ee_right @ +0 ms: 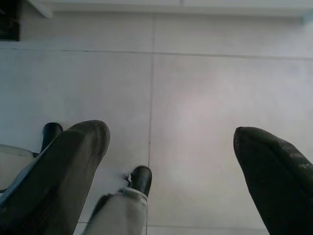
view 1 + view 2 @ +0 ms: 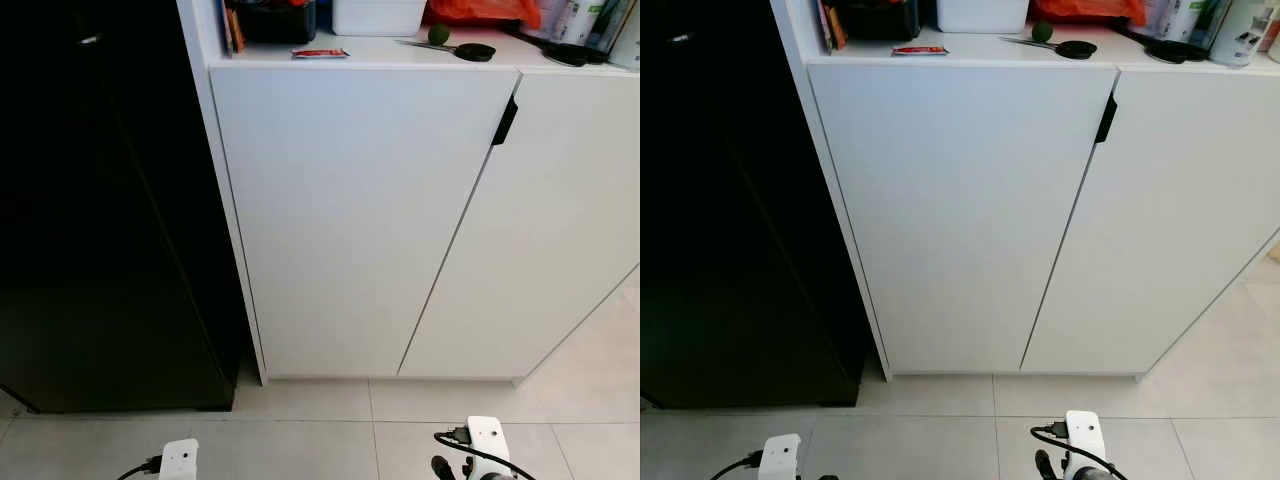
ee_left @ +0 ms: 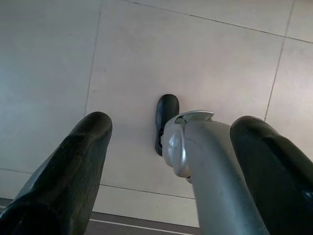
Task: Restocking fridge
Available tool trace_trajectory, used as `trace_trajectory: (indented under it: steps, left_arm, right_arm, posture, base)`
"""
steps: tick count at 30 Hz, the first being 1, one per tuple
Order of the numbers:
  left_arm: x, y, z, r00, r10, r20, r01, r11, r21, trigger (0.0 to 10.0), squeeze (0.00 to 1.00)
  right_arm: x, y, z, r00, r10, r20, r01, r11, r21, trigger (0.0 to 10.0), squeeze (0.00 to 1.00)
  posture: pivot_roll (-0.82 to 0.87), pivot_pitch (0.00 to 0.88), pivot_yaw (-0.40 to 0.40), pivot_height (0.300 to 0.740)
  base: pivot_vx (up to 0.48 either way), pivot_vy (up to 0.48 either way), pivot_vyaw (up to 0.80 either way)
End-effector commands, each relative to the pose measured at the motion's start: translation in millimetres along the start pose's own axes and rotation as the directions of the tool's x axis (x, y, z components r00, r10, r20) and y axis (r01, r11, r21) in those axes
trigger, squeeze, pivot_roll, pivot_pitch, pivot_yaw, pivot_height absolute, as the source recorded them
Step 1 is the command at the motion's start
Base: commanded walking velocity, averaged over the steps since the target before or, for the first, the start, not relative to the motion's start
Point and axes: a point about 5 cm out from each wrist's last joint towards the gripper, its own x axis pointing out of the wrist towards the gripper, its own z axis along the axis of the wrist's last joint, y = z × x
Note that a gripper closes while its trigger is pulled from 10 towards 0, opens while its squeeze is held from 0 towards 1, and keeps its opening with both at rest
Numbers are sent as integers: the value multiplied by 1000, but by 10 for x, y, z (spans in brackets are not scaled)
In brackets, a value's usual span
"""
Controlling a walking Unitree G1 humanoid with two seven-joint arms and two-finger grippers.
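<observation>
A tall black fridge point(image 2: 100, 220) stands at the left with its door shut, its front dark and featureless. Both arms hang low, and their white wrist parts show at the bottom edge of the eye views, the left one point(image 2: 178, 460) and the right one point(image 2: 485, 440). In the left wrist view my left gripper point(image 3: 171, 127) is open over the tiled floor, with nothing held between its fingers point(image 3: 73, 166). My right gripper point(image 1: 171, 132) is also open and empty above the floor tiles. Beyond the fingers I see my own silver leg point(image 3: 205, 161) and black foot point(image 3: 165, 117).
A white cabinet point(image 2: 350, 220) with two shut doors and a black handle point(image 2: 505, 120) fills the middle and right. On its counter lie a red packet point(image 2: 320, 53), a lime point(image 2: 438, 34), a white container point(image 2: 378, 15) and other items. Pale floor tiles point(image 2: 320, 430) lie in front.
</observation>
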Motion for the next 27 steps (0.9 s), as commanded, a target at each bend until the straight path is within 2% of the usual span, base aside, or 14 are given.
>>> trace_trajectory:
  steps: [1,4,8,10,12,16,18,27]
  left_arm:
    - [-5,46,-12,1000,12,-15,-12,1000,-1,10000,0]
    - [-5,46,-10,1000,12,-15,-12,1000,2,10000,0]
    - [-4,46,-4,1000,10,-15,-10,1000,10,10000,0]
    - [-4,45,2,1000,8,-14,-8,1000,26,10000,0]
    - [-4,45,2,1000,8,-14,-8,1000,27,10000,0]
    - [-4,69,26,1000,10,-12,-9,996,89,10000,0]
    - [-5,79,34,1000,14,-11,-12,994,111,10000,0]
    - [-6,88,37,1000,18,-9,-17,994,110,10000,0]
  right_arm:
    - [15,59,48,1000,13,22,-13,1000,-6,10000,0]
    - [14,50,49,1000,-4,27,4,1000,5,10000,0]
    - [15,36,16,998,-58,31,53,990,131,10000,0]
    - [16,35,-12,996,-89,27,81,970,231,10000,0]
    - [16,36,-13,995,-91,27,82,968,237,10000,0]
    - [22,62,-46,994,-107,-3,103,949,297,10000,0]
    - [24,69,-55,994,-110,-16,110,948,299,10000,0]
    - [27,80,-52,994,-103,-23,105,951,291,10000,0]
  posture:
    - [67,0,-51,740]
    - [65,0,-49,740]
    - [66,0,-49,740]
    - [70,0,-44,740]
    - [70,0,-44,740]
    - [78,0,-21,740]
    - [79,0,-17,740]
    - [79,0,-17,740]
  base:
    - [0,274,0]
    - [0,277,0]
    - [0,281,0]
    - [0,281,0]
    - [0,281,0]
    - [0,278,0]
    - [0,279,0]
    - [0,280,0]
